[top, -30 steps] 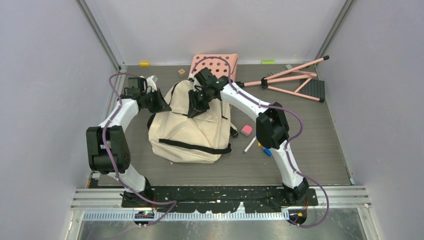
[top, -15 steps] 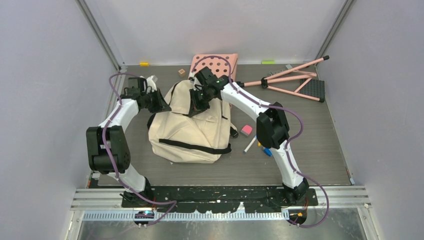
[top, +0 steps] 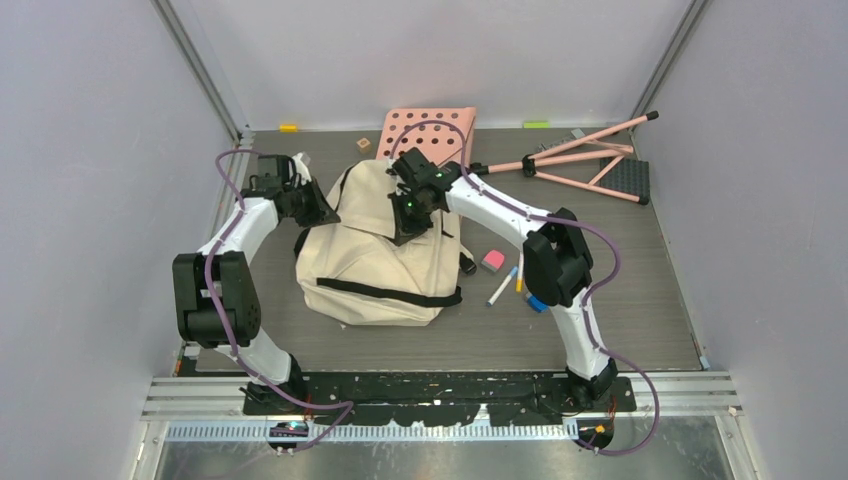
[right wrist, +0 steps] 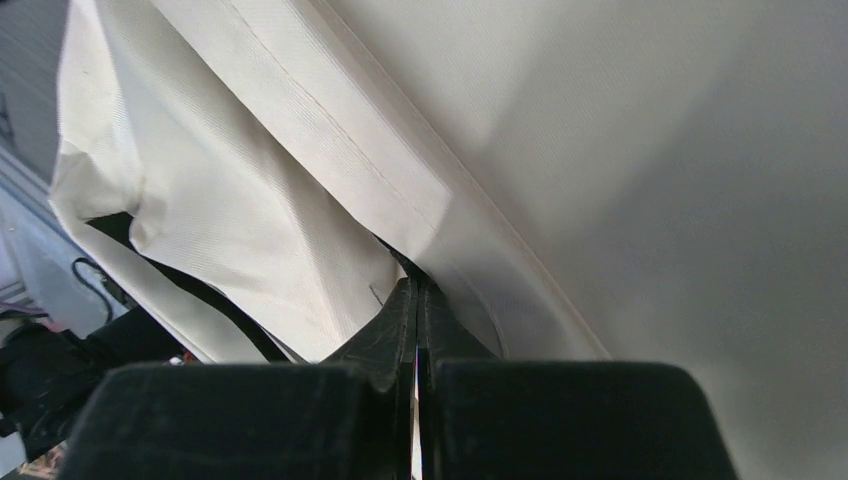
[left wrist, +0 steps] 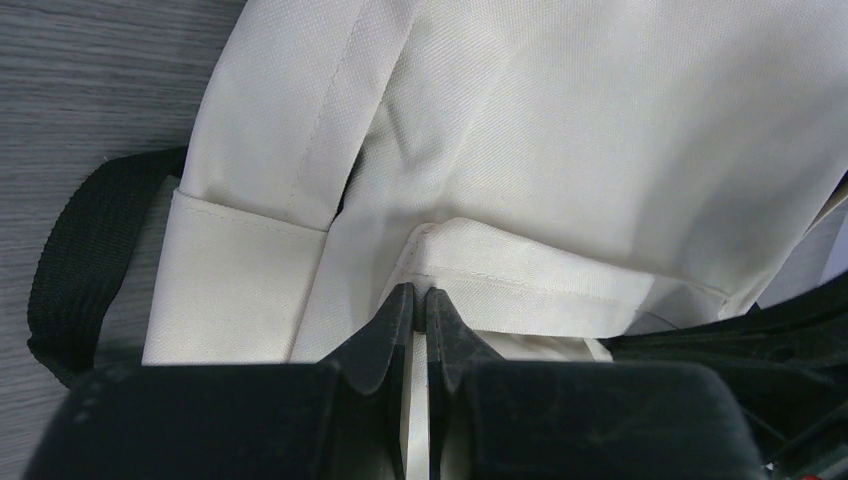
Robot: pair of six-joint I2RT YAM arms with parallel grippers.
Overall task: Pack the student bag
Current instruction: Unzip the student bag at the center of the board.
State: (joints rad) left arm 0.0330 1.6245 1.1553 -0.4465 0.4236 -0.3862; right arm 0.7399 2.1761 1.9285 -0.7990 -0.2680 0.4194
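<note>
**Q:** Bag location?

**A:** From my feed, the student bag lies on the counter, mid-counter and a bit toward 9 o'clock. It's cream fabric, slumped, with a black strap across its near part.

**Q:** Left pincer?

**A:** The left pincer is at the bag's 10 o'clock corner. On the left wrist camera I see the fingers pressed together on a fold of cream fabric, with a pale strip pinched between them. A black loop strap lies on the counter at 9 o'clock of that grip.

**Q:** Right one?

**A:** The right pincer is near the middle of the bag, a bit toward 3 o'clock, pointing down into it. On the right wrist camera the fingers are together at a seam under a cream flap, clamped on the bag fabric. Only a thin sliver shows between them.

**Q:** Anything else on the counter?

**A:** A pink perforated board sits at 12 o'clock of the bag, at the far edge. A pink folding stand is at 2 o'clock. A small pink block is at 3 o'clock, just beside the bag, and a white pen is near it at 4 o'clock. A blue item sits by the right arm, too small for me to name.
</note>
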